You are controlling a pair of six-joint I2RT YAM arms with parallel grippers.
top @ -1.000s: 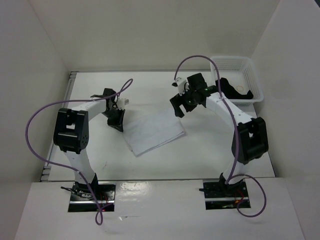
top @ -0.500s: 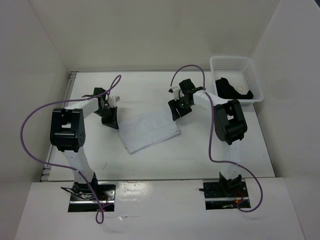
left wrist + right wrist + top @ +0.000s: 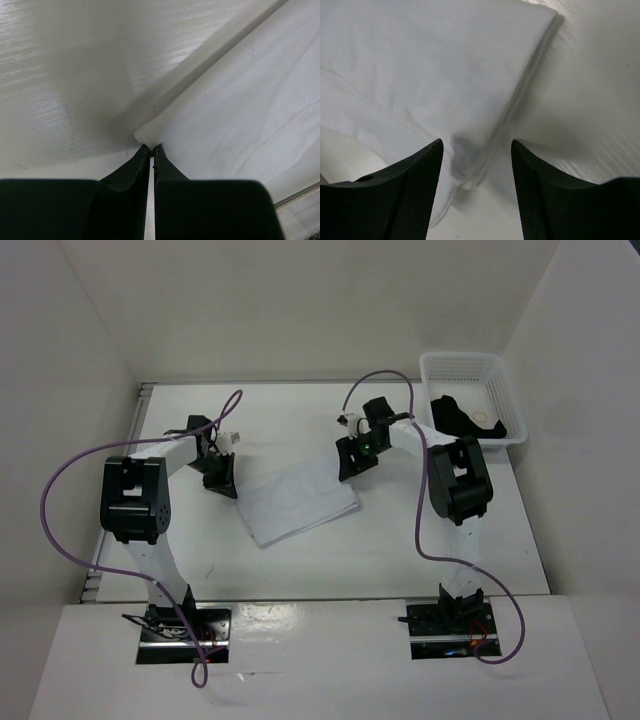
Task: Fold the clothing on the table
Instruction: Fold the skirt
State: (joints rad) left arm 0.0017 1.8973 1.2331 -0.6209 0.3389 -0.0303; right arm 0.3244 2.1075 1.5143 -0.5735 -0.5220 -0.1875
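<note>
Pinching a corner of the clothing (image 3: 298, 498) on the table (image 3: 400, 540), the left gripper (image 3: 151, 147) is clamped while the right gripper (image 3: 476, 145) stands parted astride its folded edge.

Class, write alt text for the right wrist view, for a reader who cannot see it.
The right gripper, its two dark fingers apart, straddles the layered edge of the folded white clothing, with one finger on each side of that edge. The clothing fills the upper left and lies on the white table, which shows bare at the right.
</note>
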